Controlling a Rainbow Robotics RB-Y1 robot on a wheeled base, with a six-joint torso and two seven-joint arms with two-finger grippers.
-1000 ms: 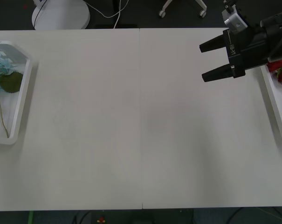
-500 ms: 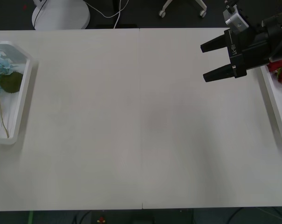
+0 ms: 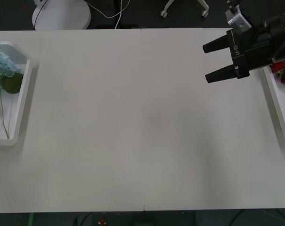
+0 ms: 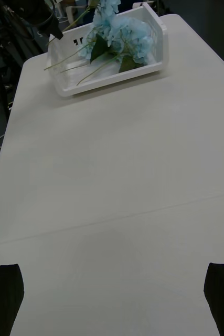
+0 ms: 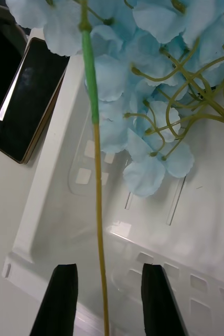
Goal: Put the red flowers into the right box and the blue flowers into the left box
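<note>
Front view suggests sorting is nearly finished: blue flowers [image 3: 1, 66] fill the left box [image 3: 25, 89] at nine o'clock, red flowers [image 3: 280, 70] apparently sit in the right box [image 3: 279, 108] at three, the right gripper [image 3: 216, 60] hangs released over bare surface [image 3: 142, 122], and the left gripper [image 5: 105, 299] straddles one last blue stem [image 5: 98, 210], released.

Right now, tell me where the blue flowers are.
In the front view the blue flowers lie in the white tray at the table's far left edge.

Blue flowers [image 3: 0, 66] in left box [image 3: 23, 101]; red flowers [image 3: 280, 67] in right box [image 3: 279, 104].

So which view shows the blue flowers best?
The right wrist view: whole blue flowers lie in the left box. The left wrist view gives close petals and one stem; the front view clips them at its edge.
</note>
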